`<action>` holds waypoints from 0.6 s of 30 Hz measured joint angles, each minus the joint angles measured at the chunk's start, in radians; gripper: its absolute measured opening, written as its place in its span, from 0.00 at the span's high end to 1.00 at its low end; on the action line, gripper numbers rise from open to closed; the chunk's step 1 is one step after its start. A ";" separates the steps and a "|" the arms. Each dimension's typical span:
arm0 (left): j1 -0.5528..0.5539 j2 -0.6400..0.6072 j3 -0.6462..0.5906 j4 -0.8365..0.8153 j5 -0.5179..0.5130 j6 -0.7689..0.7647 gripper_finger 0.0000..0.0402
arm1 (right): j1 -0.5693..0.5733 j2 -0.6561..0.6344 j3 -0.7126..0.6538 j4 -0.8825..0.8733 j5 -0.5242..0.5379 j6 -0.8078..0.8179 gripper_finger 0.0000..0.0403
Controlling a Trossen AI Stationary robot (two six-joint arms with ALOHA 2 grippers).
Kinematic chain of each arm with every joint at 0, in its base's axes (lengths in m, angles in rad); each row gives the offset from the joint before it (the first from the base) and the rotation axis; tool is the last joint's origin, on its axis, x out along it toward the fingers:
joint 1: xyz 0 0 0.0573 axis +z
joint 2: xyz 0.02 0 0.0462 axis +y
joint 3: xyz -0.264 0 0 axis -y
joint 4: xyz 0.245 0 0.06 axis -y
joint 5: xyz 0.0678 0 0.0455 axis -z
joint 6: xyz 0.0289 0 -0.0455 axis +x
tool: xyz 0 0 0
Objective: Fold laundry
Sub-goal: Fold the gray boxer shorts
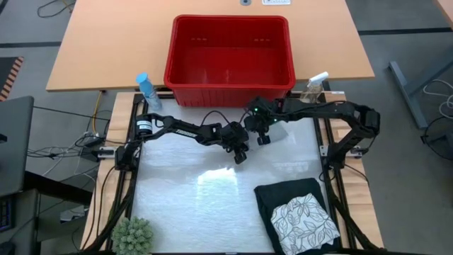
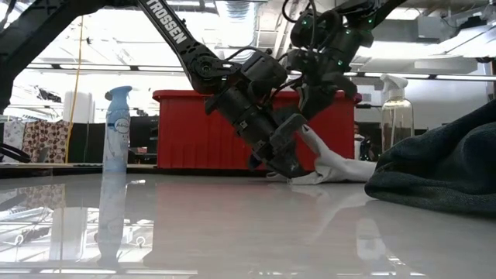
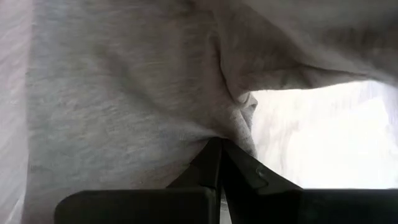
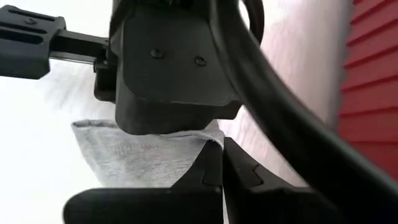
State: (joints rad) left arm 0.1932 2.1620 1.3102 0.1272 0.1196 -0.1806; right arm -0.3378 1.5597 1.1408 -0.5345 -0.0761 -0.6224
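The small grey cloth [image 1: 280, 132] lies crumpled on the table [image 1: 184, 205] just in front of the red plastic basket [image 1: 230, 51] (its floor bare). The left gripper [image 1: 241, 156] and right gripper [image 1: 263, 139] both pinch it, fingers closed. A folded dark cloth carries the leaf-print cloth [image 1: 304, 221] at the near right.

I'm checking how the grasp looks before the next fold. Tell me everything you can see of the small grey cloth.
The small grey cloth is a soft, light heathered-grey knit, crumpled, not yet folded. It lies on the white table near the red basket, one part drawn up off the surface. The left gripper is shut on a fold of it, and the right gripper is shut on its edge close by. It lies apart from the folded dark cloth.
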 joint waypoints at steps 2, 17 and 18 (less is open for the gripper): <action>0.000 0.000 0.000 0.000 0.000 0.000 1.00 | -0.003 0.014 0.001 0.001 -0.008 -0.003 0.96; 0.001 0.000 -0.001 -0.006 0.002 -0.012 1.00 | -0.033 0.161 0.001 0.040 -0.002 0.006 0.82; 0.001 0.000 -0.001 -0.006 0.001 -0.012 1.00 | -0.037 0.161 0.001 0.050 -0.003 0.007 0.81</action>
State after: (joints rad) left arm 0.1940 2.1620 1.3094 0.1217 0.1211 -0.1922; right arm -0.3745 1.7206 1.1416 -0.4849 -0.0792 -0.6151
